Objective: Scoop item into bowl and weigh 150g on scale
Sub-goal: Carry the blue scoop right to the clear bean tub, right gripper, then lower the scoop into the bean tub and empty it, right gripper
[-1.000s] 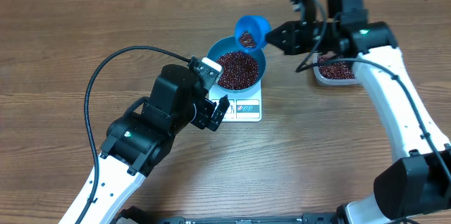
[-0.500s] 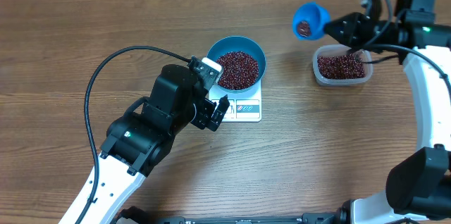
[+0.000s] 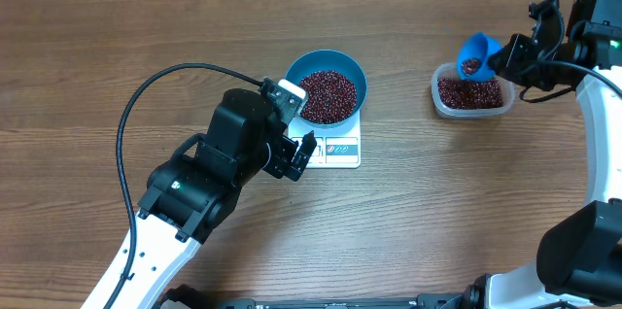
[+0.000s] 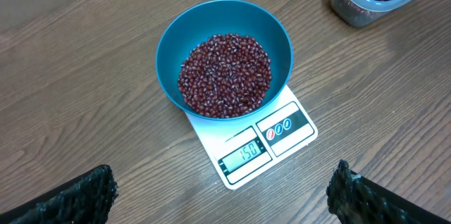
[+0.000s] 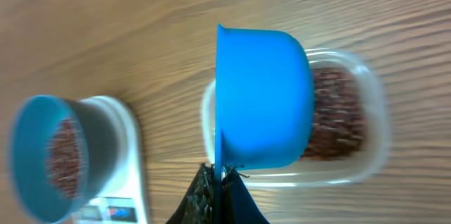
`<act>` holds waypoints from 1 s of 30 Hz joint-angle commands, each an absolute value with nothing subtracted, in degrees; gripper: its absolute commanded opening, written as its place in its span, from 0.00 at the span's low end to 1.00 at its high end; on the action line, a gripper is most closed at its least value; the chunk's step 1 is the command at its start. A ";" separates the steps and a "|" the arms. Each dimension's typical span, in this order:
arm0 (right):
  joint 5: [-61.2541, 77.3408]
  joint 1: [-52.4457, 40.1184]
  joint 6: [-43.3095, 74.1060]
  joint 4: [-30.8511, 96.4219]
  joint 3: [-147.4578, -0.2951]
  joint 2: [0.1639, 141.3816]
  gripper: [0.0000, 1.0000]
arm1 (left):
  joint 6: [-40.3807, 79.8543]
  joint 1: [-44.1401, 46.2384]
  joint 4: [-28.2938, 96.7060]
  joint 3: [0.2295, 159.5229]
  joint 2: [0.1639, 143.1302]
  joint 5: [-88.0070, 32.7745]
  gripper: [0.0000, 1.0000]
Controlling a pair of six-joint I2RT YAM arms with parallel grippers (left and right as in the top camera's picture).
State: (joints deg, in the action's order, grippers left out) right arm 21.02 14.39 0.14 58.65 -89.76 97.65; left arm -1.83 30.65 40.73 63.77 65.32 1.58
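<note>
Wooden table [image 3: 437, 202]; left gripper [image 4: 222, 203] gapes, right gripper [image 3: 507, 56] clenches scoop [image 3: 475, 56]; left wrist alone reads scale [image 4: 271, 136]: 150

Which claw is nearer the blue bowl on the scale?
Left. The left claw stands open beside the bowl; the right claw is far off, gripping the scoop above the tub.

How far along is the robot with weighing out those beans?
Nearly finished, it seems. Done: the blue bowl sits on the scale with beans in it, and the display appears to read 150. In hand: the right claw holds the scoop, a few beans inside, above the clear tub. Left: probably just tipping those back and putting the scoop down.
</note>
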 commanded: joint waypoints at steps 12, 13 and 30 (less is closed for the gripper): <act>-13.04 3.22 -6.31 59.33 -91.24 95.79 0.04 | -1.50 30.39 40.71 63.77 65.25 1.91 0.99; -15.22 2.15 -6.31 59.33 -91.24 95.79 0.04 | -1.50 30.39 40.71 63.77 65.25 1.93 1.00; -28.25 -4.36 -0.10 60.12 -91.24 95.79 0.04 | -1.50 30.39 40.71 63.77 65.25 1.91 0.99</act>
